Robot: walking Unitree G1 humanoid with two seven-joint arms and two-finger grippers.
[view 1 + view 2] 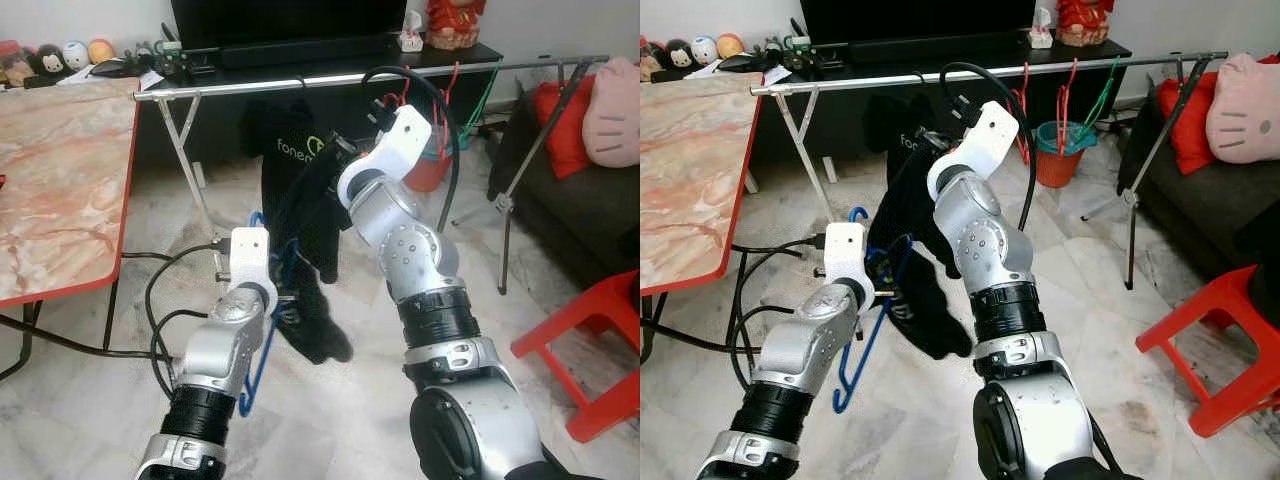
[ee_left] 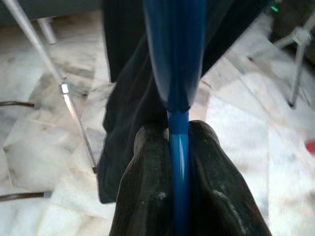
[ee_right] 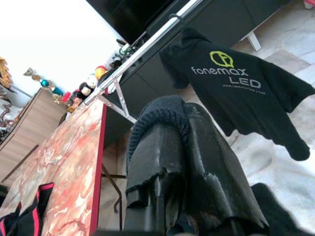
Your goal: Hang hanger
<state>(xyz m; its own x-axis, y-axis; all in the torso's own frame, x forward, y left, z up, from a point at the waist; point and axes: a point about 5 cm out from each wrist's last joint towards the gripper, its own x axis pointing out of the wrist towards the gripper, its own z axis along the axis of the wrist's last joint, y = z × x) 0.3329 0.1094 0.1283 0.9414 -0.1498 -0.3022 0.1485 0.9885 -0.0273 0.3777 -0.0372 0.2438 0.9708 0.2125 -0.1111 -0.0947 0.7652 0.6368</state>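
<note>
A blue plastic hanger [image 1: 258,375] hangs low in front of me, its bar pinched between my left gripper's [image 2: 178,147] black fingers. That left gripper [image 1: 290,298] is at knee height, in front of a black garment [image 1: 318,330] that droops toward the floor. Higher up, my right gripper [image 1: 320,168] is shut on the garment's ribbed edge [image 3: 162,115]. Behind them runs a silver clothes rail [image 1: 300,83]. A black "fonemax LED" T-shirt [image 3: 236,83] hangs on it.
Red and green hangers [image 1: 450,90] sit on the rail's right part above a red bucket [image 1: 432,170]. A marble-topped table with a red edge [image 1: 60,180] stands left. Right are a red stool [image 1: 600,350] and a sofa with cushions [image 1: 610,110]. Cables [image 1: 160,300] lie on the floor.
</note>
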